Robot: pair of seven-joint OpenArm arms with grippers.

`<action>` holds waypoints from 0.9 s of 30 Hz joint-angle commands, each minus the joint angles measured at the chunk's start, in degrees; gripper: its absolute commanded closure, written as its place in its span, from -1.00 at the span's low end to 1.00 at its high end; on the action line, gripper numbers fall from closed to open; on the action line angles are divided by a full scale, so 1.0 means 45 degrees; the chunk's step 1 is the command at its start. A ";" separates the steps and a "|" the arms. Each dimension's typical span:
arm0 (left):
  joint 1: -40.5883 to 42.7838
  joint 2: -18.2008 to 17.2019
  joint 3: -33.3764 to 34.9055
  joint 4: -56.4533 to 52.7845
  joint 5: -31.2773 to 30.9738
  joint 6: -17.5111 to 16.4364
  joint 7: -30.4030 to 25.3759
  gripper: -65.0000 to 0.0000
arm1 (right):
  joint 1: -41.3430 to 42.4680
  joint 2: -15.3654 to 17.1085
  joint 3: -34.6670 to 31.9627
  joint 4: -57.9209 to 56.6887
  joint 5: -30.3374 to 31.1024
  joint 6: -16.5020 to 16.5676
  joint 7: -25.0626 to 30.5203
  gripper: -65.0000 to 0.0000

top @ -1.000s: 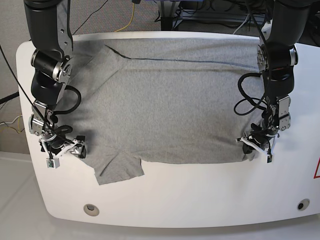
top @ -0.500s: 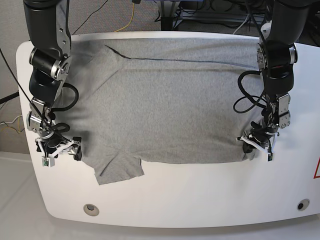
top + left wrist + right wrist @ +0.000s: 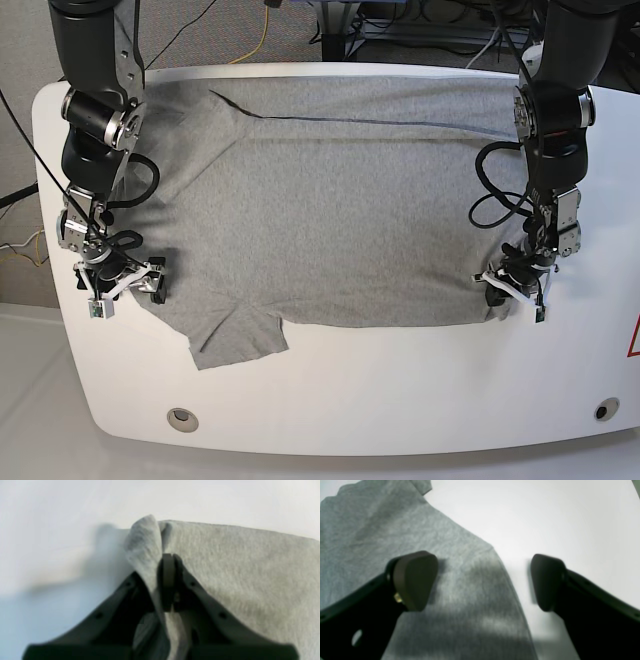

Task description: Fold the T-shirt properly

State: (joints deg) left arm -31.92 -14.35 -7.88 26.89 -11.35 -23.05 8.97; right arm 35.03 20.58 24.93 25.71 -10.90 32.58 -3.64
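The heather-grey T-shirt (image 3: 340, 220) lies spread flat over most of the white table (image 3: 400, 400), with one sleeve (image 3: 240, 340) pointing toward the front edge. My left gripper (image 3: 512, 290) is low at the shirt's front right corner. In the left wrist view that left gripper (image 3: 168, 562) is shut on a pinched-up ridge of the T-shirt (image 3: 237, 562). My right gripper (image 3: 125, 280) is open at the shirt's left edge. In the right wrist view the right gripper (image 3: 480, 582) straddles the hem of the T-shirt (image 3: 395, 530), one pad (image 3: 415, 580) over cloth, the other over bare table.
Two round holes (image 3: 181, 419) (image 3: 606, 409) sit near the table's front corners. A red-marked sticker (image 3: 634, 340) is at the right edge. Cables and a yellow wire (image 3: 262, 35) lie on the floor behind the table.
My right arm has shifted only slightly at the shirt's left edge, its gripper staying open. The left gripper has kept its hold and place.
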 commanded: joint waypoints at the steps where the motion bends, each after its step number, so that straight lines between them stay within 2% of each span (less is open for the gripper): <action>1: -0.0164 -0.0103 0.0003 0.0070 0.0286 0.0111 0.0438 0.92 | 0.0314 0.0047 0.0038 0.0195 0.0106 0.0057 0.0271 -0.81; 18: 0.0032 -0.0123 0.0003 0.0070 0.0286 0.0091 0.0438 0.92 | -0.0350 -0.0109 0.0058 0.0234 0.0165 0.0057 0.0213 -0.81; 27: 0.0032 -0.0123 0.0003 0.0070 0.0286 0.0091 0.0438 0.92 | -0.0409 -0.0441 0.0058 0.0234 0.0165 0.0057 0.0115 -0.81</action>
State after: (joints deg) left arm -31.22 -14.44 -7.88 27.11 -11.44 -23.27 8.08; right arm 32.32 18.48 25.19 26.39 -10.15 32.03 -1.28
